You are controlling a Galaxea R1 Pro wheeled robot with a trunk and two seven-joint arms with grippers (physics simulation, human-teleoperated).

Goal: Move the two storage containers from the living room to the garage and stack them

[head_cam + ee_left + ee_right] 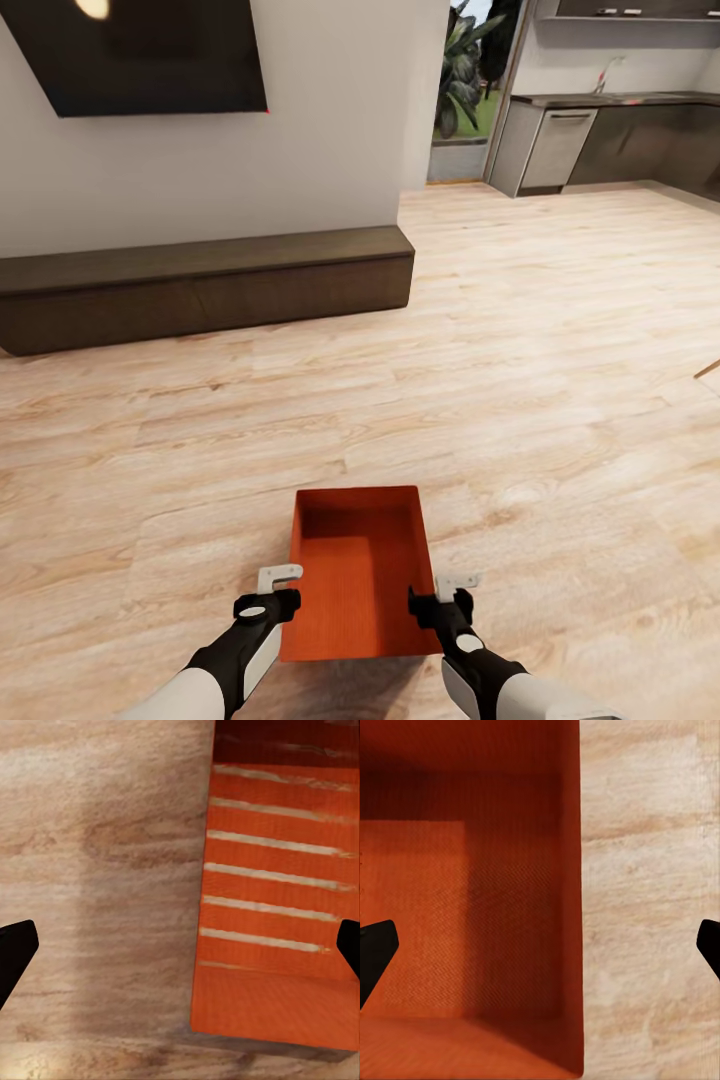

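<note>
One orange-red storage container (355, 570) rests open side up on the pale wood floor of the living room, just in front of me. My left gripper (283, 590) hangs open over its left long wall, and my right gripper (445, 592) hangs open over its right long wall. In the left wrist view the container (277, 907) shows its pale-striped inside, and the left gripper (184, 952) has its black fingertips (16, 956) spread wide across that wall's edge. In the right wrist view the right gripper (540, 949) straddles the wall of the container (457, 907), whose inside is empty.
A long low dark-brown cabinet (200, 285) runs along the white wall under a black TV (150, 50). The kitchen with grey cabinets (600, 140) lies at the back right. A thin wooden piece (708, 368) pokes in at the right edge. Wood floor (560, 330) stretches ahead.
</note>
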